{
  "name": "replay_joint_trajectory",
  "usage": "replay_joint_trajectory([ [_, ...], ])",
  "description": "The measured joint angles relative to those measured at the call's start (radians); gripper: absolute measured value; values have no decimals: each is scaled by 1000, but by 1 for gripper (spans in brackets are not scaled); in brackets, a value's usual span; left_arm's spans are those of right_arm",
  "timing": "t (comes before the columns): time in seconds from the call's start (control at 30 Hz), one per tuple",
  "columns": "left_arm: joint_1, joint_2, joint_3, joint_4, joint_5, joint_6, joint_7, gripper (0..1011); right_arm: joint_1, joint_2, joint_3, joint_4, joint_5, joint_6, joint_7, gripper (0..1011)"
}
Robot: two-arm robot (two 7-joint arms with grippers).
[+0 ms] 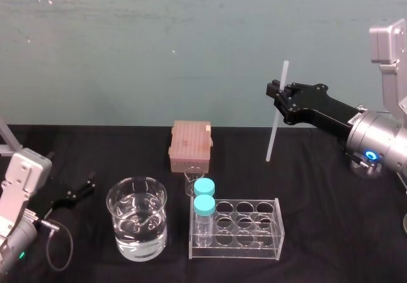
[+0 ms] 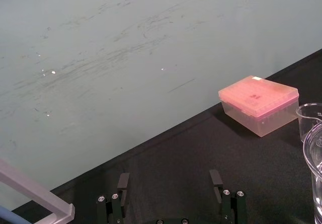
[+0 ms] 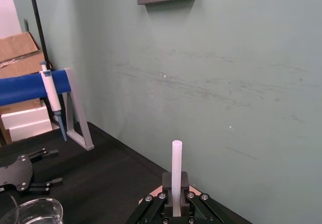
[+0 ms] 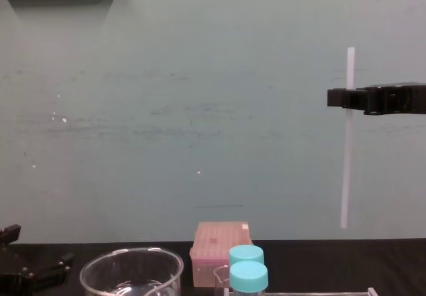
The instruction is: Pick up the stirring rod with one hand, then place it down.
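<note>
The stirring rod is a long, thin white rod hanging nearly upright in the air above the right rear of the table, its lower end well off the black cloth. My right gripper is shut on its upper part, with a short length sticking out above the fingers. From the chest, the stirring rod hangs below the right gripper. The right wrist view looks along the stirring rod pinched in the right gripper. My left gripper rests open at the table's left, its left gripper fingers spread with nothing between them.
A glass beaker of water stands front centre. Beside it a clear rack holds two blue-capped vials. A pink tip box and a small beaker sit behind. A pipette hangs on a blue stand far left.
</note>
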Motion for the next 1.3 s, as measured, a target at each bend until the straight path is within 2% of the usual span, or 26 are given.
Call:
replay_joint_trajectory([
  [0.3,0,0,0,0,0,0,0,1005,0,-3,7,2,5,-11,8,72],
  [0.47,0,0,0,0,0,0,0,1005,-4,6,36,-22,54,-27,49,72],
  [0.53,0,0,0,0,0,0,0,1005,-14,23,50,-47,87,-18,70,72],
  [0.63,0,0,0,0,0,0,0,1005,-44,68,69,-103,149,12,113,72],
  [0.73,0,0,0,0,0,0,0,1005,-66,97,77,-135,178,27,136,72],
  [0.77,0,0,0,0,0,0,0,1005,-81,119,80,-155,196,35,155,72],
  [1.0,0,0,0,0,0,0,0,1005,-149,205,85,-206,235,47,206,72],
  [1.13,0,0,0,0,0,0,0,1004,-172,227,74,-207,237,40,210,72],
  [1.3,0,0,0,0,0,0,0,1005,-188,230,53,-180,235,7,209,72],
])
